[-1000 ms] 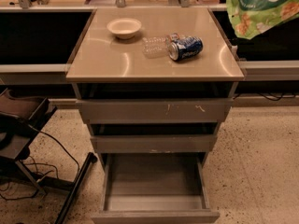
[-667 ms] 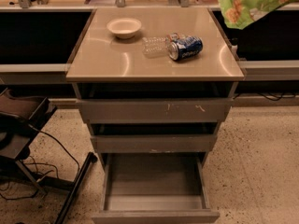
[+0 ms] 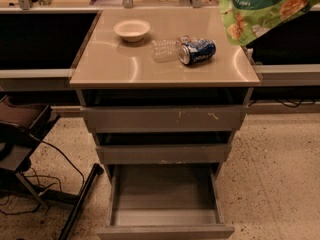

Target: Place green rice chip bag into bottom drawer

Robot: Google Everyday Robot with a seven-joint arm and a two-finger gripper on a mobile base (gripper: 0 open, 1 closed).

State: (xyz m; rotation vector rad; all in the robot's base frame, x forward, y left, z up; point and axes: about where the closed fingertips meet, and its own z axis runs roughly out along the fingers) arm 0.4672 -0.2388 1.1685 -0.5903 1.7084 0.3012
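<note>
The green rice chip bag (image 3: 260,9) hangs in the air at the top right of the camera view, above the counter's right rear corner, cut off by the top edge. The gripper holding it is above the picture and out of view. The bottom drawer (image 3: 165,219) stands pulled open at the foot of the cabinet, and I see nothing in it.
On the beige countertop (image 3: 125,64) lie a white bowl (image 3: 131,29), a clear plastic bottle (image 3: 165,49) and a blue soda can (image 3: 197,50) on its side. The scratched upper drawer (image 3: 165,118) and middle drawer (image 3: 162,153) are slightly open. A dark chair base (image 3: 25,134) and cables stand at left.
The green bag has moved left, from over the right counter toward the cabinet's right rear corner. Nothing else has moved.
</note>
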